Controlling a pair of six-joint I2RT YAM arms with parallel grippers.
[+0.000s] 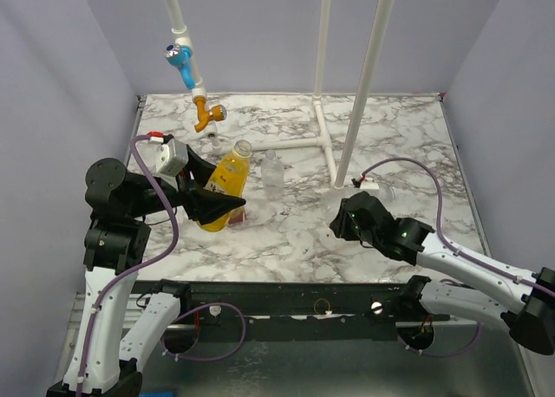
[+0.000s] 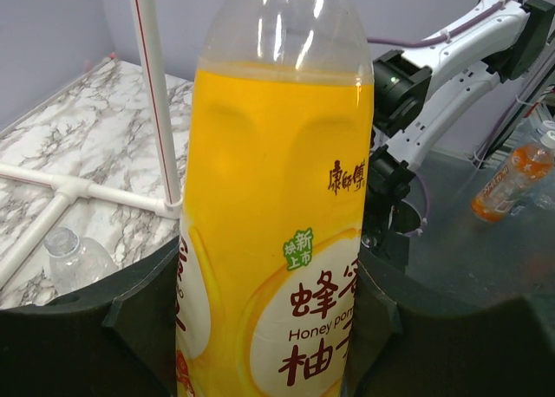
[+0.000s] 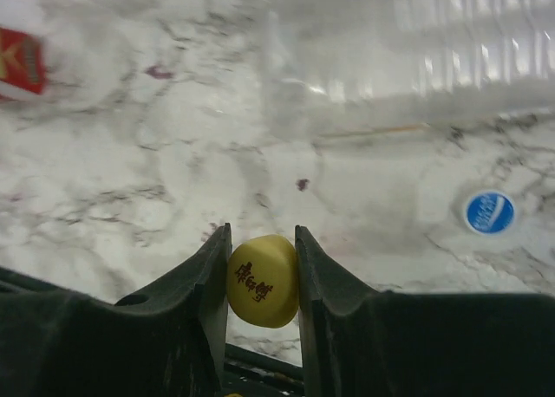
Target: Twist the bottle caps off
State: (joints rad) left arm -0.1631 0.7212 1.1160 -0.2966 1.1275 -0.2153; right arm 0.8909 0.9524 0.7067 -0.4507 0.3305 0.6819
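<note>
**Yellow cap is off and in the claw**

The yellow cap (image 3: 263, 280) is small and round, with dark red writing on top. It is off its bottle. The right claw (image 3: 262, 245) is clamped on it, one finger on each side, low over the worktop (image 3: 130, 180).

The yellow bottle (image 2: 273, 224) it came from is full of orange-yellow drink and has a big label. The left claw (image 2: 269, 315) is clamped around its middle and holds it leaning, on the left side of the worktop. From above, its top looks bare.

So I think this bottle's step is nearly done. Next, the right claw needs to let go of the cap on a bare spot, then go to another bottle.

A blue-and-white cap (image 3: 490, 212) lies flat on the worktop, off to one side of the right claw. A wide clear bottle (image 3: 468, 42) is just past it, too blurry to see well. The slim clear bottle (image 1: 273, 172) stands upright beside the yellow one. I cannot tell if it has its cap on.
</note>
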